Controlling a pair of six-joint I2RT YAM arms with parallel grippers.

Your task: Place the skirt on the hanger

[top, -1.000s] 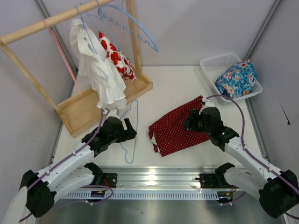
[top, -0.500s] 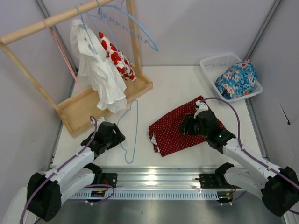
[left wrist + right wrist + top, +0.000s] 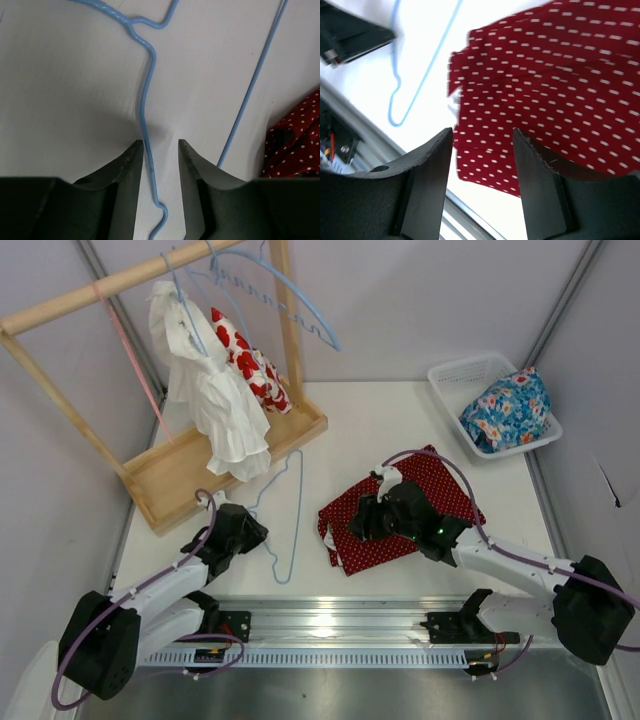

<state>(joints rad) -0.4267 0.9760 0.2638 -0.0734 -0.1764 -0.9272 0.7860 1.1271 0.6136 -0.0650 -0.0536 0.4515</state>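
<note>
Your right gripper (image 3: 482, 135) slid left across the skirt (image 3: 560, 75), jaws apart; your left gripper (image 3: 160, 146), also spread, straddled the hanger (image 3: 148, 82), which likely needed a square clamp.

The top view looks steeply down from behind both arm bases over the whole white bench (image 3: 380, 430), facing the back wall. The left wrist view sits close above the bench, peering between the fingers of the left claw (image 3: 161, 147) — the right wrist view looks from slightly farther off. All three share the thin pale-blue wire hanger (image 3: 143, 125) and the dark red white-dotted fabric skirt (image 3: 545, 75).
</note>
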